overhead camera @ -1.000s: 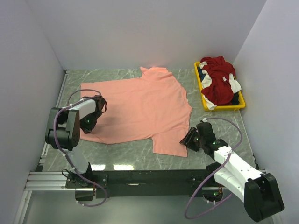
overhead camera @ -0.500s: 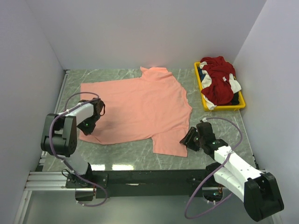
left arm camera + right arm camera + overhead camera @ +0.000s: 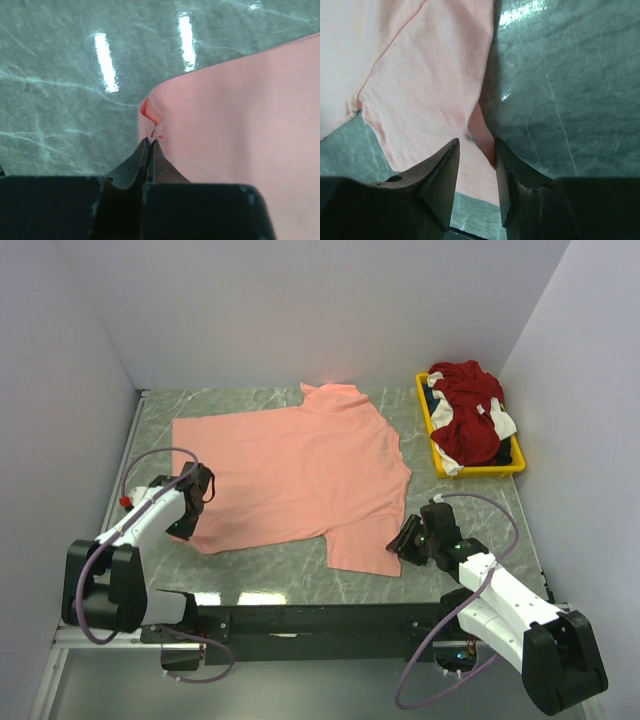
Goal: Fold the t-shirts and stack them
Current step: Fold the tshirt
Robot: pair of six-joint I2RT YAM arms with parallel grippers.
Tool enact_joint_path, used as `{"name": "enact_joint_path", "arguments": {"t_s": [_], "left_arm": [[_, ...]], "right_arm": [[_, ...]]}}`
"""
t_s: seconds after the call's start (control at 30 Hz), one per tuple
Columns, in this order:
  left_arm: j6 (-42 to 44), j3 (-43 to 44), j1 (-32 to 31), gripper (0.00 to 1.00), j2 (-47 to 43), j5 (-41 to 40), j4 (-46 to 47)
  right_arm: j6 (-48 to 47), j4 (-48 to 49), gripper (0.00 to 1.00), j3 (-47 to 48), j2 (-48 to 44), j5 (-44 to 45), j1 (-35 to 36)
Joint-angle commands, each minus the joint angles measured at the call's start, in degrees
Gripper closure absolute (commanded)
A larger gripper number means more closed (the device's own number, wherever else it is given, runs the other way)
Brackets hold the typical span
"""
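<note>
A salmon-pink t-shirt (image 3: 290,475) lies spread flat on the marble table. My left gripper (image 3: 190,528) is at its near-left corner. In the left wrist view the gripper (image 3: 151,141) is shut on a small pinch of the pink shirt's edge (image 3: 155,127). My right gripper (image 3: 404,542) is at the shirt's near-right sleeve. In the right wrist view it (image 3: 476,149) is open, with the sleeve's edge (image 3: 482,130) between the jaws. A dark red shirt with white parts (image 3: 468,418) is heaped in the yellow tray (image 3: 482,472), over some dark blue cloth (image 3: 508,453).
White walls close in the table on the left, back and right. The yellow tray stands against the right wall at the back. Bare marble (image 3: 270,565) lies between the shirt and the black rail at the near edge.
The left arm has dropped and swung toward the near-left, and its gripper has slid a little toward the shirt's near-left corner. The right arm has hardly moved.
</note>
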Motion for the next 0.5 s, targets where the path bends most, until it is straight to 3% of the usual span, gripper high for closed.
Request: {"name": "enact_joint_path", "arguments": {"t_s": [0.0,0.2,0.37,0.47], "left_arm": [[-2.11,-2.77,-0.12,0.99,-4.91,1.58,1.21],[-1.32,-6.81,-0.12,0.99,-8.61,3.16,5.51],[0.0,-9.01,-0.12,0.99,-8.87,4.04,8.68],[0.97,-9.37,-0.03,0.99,-9.31,4.13,9.65]], "right_arm": [[0.73,-4.53,0.58,0.58,-0.31,0.51,0.35],[1.35,-7.0,0.65,0.58,-1.1,0.86,0.35],[1.09,-8.32,1.0,1.2,-2.33,1.65,0.35],[0.3,-10.51,1.0,3.21,-3.39,3.4,0.35]]}}
